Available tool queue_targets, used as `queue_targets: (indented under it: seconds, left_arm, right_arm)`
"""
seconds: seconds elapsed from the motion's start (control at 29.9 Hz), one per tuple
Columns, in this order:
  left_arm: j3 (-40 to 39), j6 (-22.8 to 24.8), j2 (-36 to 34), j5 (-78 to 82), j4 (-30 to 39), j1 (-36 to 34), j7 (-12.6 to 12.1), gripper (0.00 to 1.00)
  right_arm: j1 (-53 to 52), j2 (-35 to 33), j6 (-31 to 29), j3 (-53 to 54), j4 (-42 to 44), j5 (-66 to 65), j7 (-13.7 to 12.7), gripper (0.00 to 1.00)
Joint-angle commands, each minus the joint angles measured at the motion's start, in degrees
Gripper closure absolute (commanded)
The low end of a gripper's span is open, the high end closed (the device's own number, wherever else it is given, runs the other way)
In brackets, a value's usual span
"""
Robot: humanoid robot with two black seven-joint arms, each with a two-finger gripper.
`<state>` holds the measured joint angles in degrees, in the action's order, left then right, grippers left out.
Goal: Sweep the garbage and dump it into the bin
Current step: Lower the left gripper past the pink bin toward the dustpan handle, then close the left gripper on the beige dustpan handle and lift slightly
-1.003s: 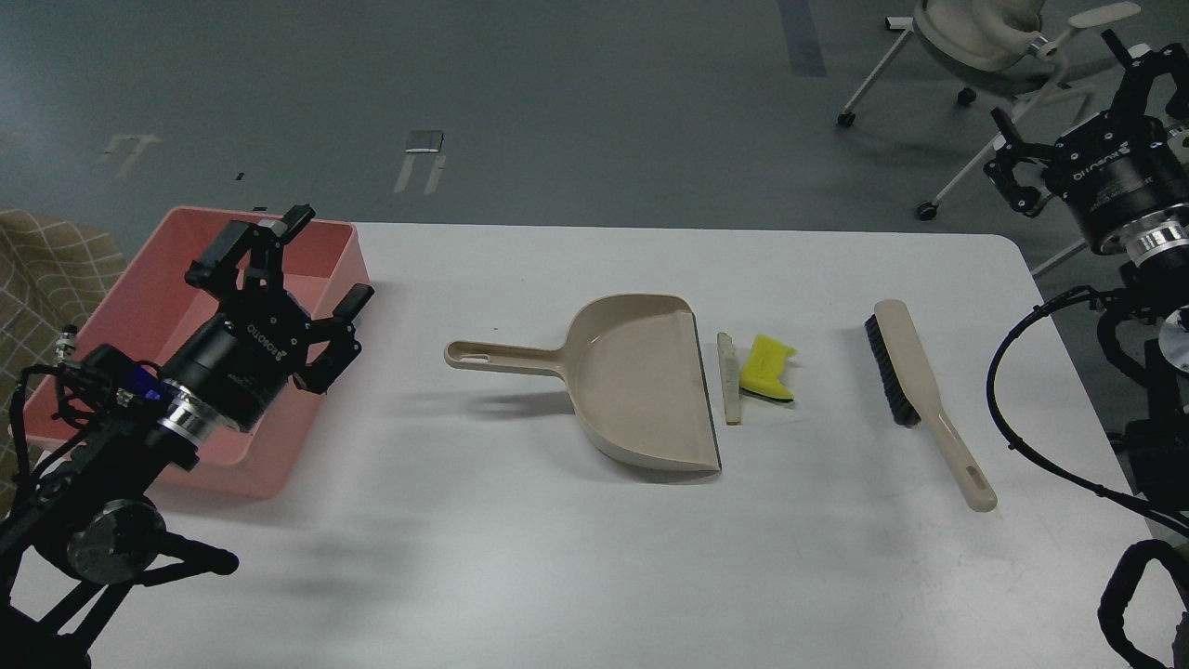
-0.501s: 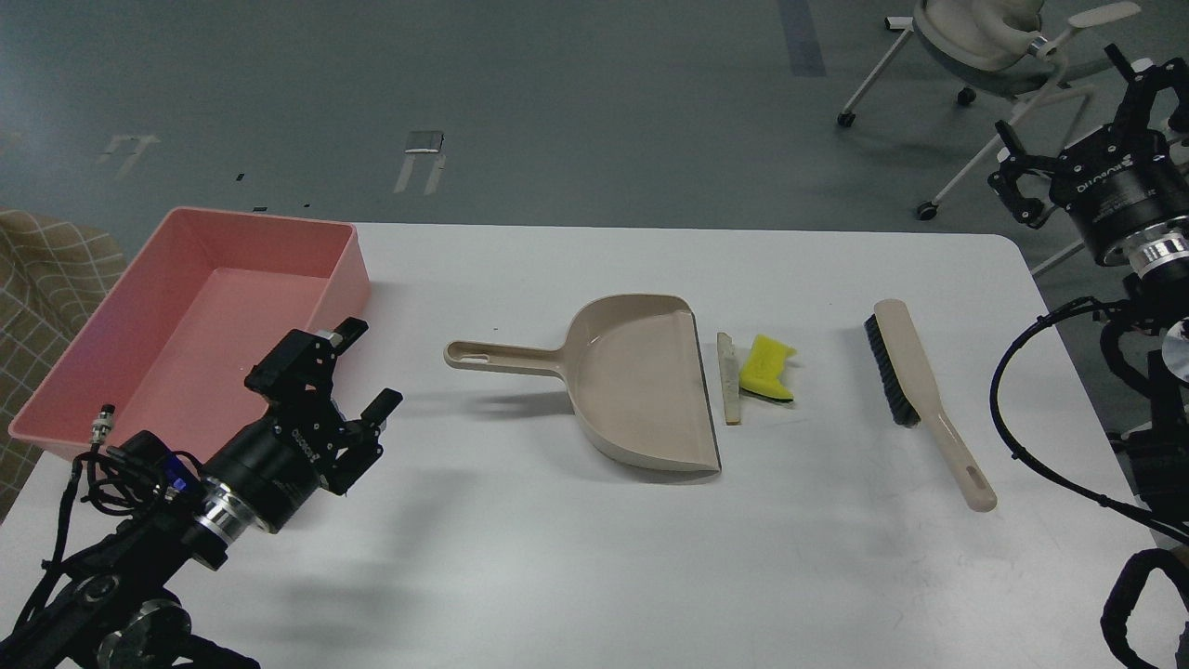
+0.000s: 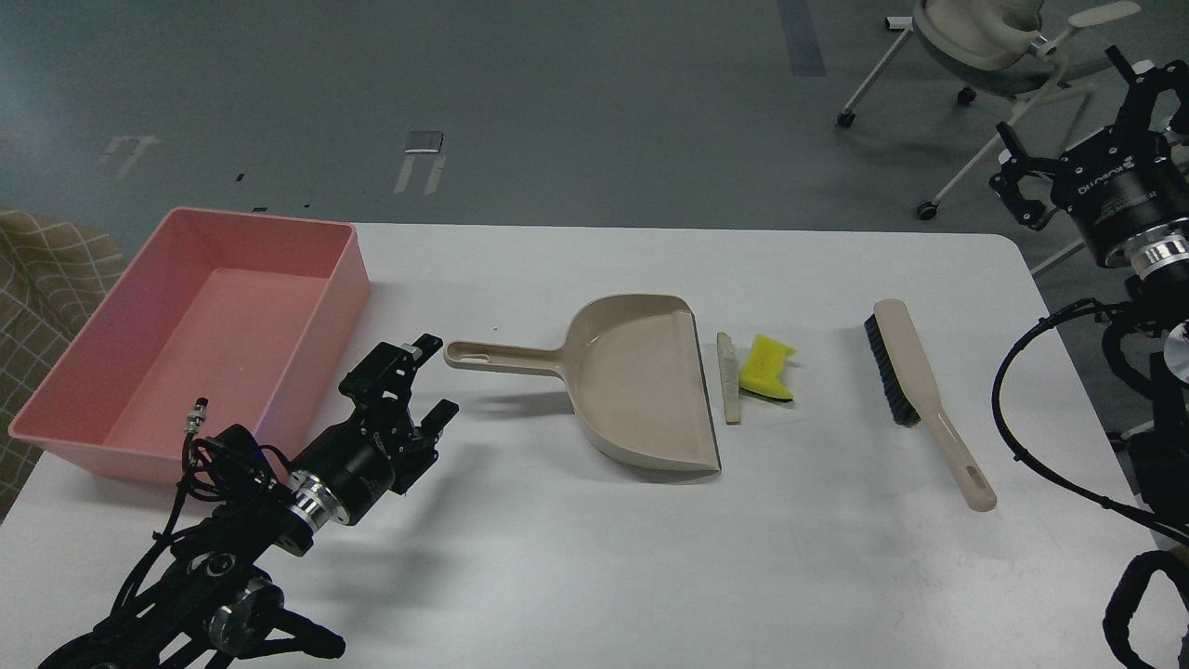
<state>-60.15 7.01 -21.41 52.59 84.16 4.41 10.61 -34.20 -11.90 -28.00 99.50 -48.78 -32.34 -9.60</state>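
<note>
On the white table [image 3: 576, 557] we count two garbage scraps, bread slice [image 3: 730, 378] and yellow chunk [image 3: 767, 369], at the one dustpan's [image 3: 641, 386] lip; one brush [image 3: 924, 400] right, one pink bin [image 3: 200, 339] left. Our left gripper [image 3: 420, 383] is spread, empty, near the dustpan handle. Right gripper [image 3: 1068, 121] is raised off-table, fingers apart.

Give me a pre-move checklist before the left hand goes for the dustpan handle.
1. Left hand open, nothing held: ok.
2. Dustpan handle free and pointing toward the left hand: ok.
3. Bread slice and yellow chunk lie just off the dustpan's open lip, ready to sweep in: ok.
4. Brush lies free on the table, right of the scraps: ok.
5. Right hand placed for the brush: not ok, it is beyond the table's far right corner.
6. Pink bin unobstructed for dumping: ok.
</note>
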Motion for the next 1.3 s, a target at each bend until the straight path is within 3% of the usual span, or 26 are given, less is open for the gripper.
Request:
queue_targets:
  seconds: [0.0,0.27,0.6,0.7,0.84,0.87,1.24,1.27]
  left_arm:
    - [0.12,-0.24,1.54,0.06,-3.12,-1.68,0.02,0.02]
    - [3.46,-0.42,3.65,-0.21,-9.01,-6.33,-0.06,0.03]
    - [3.55,-1.47,5.15,-0.03,-10.59,-9.15,0.29,0.04]
    - [3.9,-1.56,5.32,0.06,-10.59,-9.85,0.38,0.1]
    - [4.25,-1.56,5.5,0.06,-10.59,-10.21,0.46,0.29]
    - [4.25,-1.56,5.58,0.06,-10.59,-10.21,0.46,0.3]
    - [4.25,-1.56,7.17,-0.03,-11.56,-10.73,0.38,0.29]
    - [4.25,-1.47,7.25,-0.03,-12.61,-10.99,0.2,0.25]
  right_arm:
    - [0.19,-0.05,0.0,0.0,0.0,0.0,0.02,0.0]
    - [0.1,0.39,0.0,0.0,-0.09,0.0,0.02,0.0]
    - [0.1,0.04,0.0,0.0,-0.26,0.0,-0.06,0.0]
    - [0.1,0.12,0.0,0.0,-0.35,0.0,-0.06,0.0]
    - [0.1,0.12,0.0,0.0,-0.35,0.0,-0.06,0.0]
    - [0.01,0.12,0.0,0.0,-0.35,0.0,-0.06,0.0]
    - [-0.43,0.21,0.0,0.0,-0.26,0.0,-0.06,0.0]
    - [-0.43,0.21,0.0,0.0,-0.26,0.0,-0.06,0.0]
